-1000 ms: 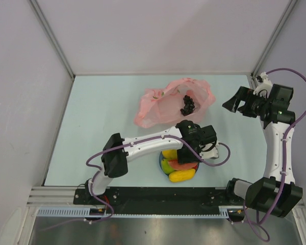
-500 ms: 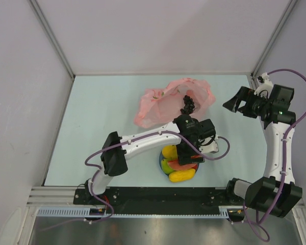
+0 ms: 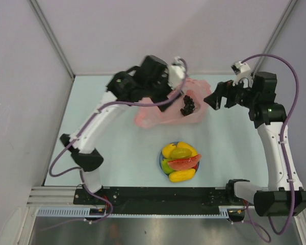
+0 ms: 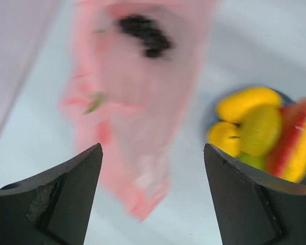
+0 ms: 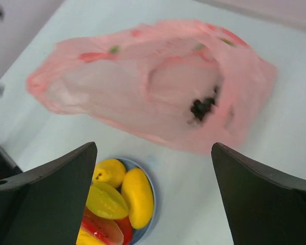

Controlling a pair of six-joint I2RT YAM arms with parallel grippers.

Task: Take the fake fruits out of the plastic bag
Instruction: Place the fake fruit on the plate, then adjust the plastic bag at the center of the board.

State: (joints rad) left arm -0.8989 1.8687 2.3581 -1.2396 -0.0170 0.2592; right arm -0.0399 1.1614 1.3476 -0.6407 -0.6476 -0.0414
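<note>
The pink plastic bag (image 3: 158, 109) lies at the back middle of the table, also in the left wrist view (image 4: 137, 102) and the right wrist view (image 5: 143, 87). A dark grape bunch (image 3: 187, 104) sits inside its right end (image 5: 204, 107) (image 4: 143, 33). Yellow, green and red watermelon fruits (image 3: 181, 163) lie on the blue plate (image 3: 160, 162) (image 5: 152, 190). My left gripper (image 4: 153, 194) is open and empty, raised above the bag's far side (image 3: 168, 87). My right gripper (image 3: 211, 99) (image 5: 153, 194) is open and empty, just right of the bag.
White walls with metal corner posts (image 3: 51, 38) enclose the table on three sides. The plate stands near the front edge, between the two arm bases. The metal rail (image 3: 163, 194) runs along the near edge.
My left arm has swung up from over the plate to the back, above the bag. My right gripper has moved left, closer to the bag's right end.
</note>
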